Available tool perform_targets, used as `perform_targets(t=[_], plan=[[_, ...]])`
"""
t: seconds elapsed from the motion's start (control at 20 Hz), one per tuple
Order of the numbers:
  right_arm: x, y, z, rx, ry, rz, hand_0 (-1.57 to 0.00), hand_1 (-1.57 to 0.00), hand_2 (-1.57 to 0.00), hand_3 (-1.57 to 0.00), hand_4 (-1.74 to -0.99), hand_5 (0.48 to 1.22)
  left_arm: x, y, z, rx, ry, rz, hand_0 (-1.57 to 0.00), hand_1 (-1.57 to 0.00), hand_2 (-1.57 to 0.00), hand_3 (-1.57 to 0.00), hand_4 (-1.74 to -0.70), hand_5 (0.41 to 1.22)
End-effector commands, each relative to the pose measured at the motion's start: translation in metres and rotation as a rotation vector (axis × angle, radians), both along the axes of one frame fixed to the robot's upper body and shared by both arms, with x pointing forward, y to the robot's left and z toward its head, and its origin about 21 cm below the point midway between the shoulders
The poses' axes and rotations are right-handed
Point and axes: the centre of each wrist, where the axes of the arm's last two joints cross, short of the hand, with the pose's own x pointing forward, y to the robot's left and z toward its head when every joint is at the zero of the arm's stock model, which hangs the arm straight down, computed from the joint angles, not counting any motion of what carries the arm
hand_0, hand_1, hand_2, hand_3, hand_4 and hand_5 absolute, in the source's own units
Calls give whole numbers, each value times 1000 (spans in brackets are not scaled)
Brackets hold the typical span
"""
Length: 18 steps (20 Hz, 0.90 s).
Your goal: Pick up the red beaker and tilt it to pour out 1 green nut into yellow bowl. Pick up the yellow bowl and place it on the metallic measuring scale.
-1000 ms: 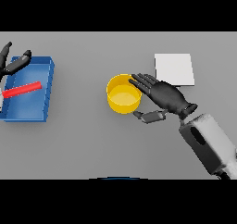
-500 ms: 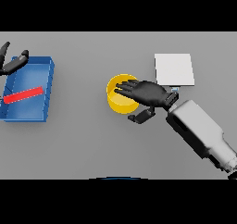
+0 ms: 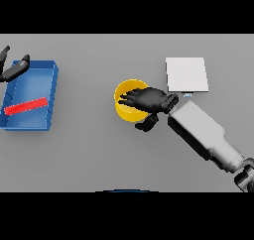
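Since a second ago, our right hand (image 3: pixel 149 100) has moved left and is now lying over the yellow bowl (image 3: pixel 125 110), fingers spread across its opening and thumb reaching down beside its near rim. The bowl is sitting mid-bench (image 3: pixel 89 154), with the white scale (image 3: pixel 186 74) just to its right. Our left hand (image 3: pixel 12 69), fingers relaxed, is hovering by the blue tray (image 3: pixel 52 85) holding a red bar (image 3: pixel 26 106).

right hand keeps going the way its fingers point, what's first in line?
The right hand points toward the view's left, over the yellow bowl. Past its far rim lies bare table, then likely the blue tray; height unclear.
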Motion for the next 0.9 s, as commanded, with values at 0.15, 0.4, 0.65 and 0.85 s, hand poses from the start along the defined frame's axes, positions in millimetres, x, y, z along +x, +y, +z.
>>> perform_targets(t=[0.15, 0.4, 0.65, 0.85], plan=[[6, -1, -3, -15, 2, -21, 1, -15, -37, -77, -1234, 770, 2, 3, 1, 12, 7, 7, 1, 1, 1, 1, -789, 714], [6, -7, -2, 21, 9, 18, -857, -826, -789, -679, -1492, 1052, -1, 2, 0, 2, -6, -12, 1, 1, 1, 1, -788, 710], [4, -6, 0, -1, 44, 11, -1337, -1327, -1246, -1066, -1658, 1166, 4, 3, 2, 20, 5, 2, 1, 1, 1, 1, -784, 711], [3, -3, 6, -8, 41, 8, -1475, -1471, -1353, -1185, -1707, 1198, 3, 3, 1, 7, -6, -8, 1, 1, 1, 1, -786, 707]])
